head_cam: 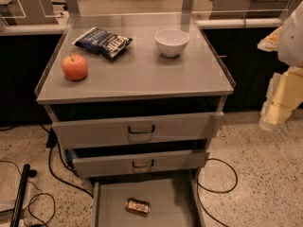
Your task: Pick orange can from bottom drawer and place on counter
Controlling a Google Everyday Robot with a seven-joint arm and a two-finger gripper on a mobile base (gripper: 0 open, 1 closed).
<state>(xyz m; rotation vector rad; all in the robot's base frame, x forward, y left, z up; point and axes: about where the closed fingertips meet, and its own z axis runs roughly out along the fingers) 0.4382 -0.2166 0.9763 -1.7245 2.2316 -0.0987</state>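
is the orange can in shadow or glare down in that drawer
Camera view: overhead light fills the flat grey counter, with soft shadows under the round orange-red apple and white bowl; the open grey bottom drawer is dimmer, shaded at its back, yet the small shiny orange-gold can shows pale glints; the pale gripper at the right edge is brightly lit.

Dim warm light, soft sheen on counter (142,72) (pincer (276,110) pale at right edge)
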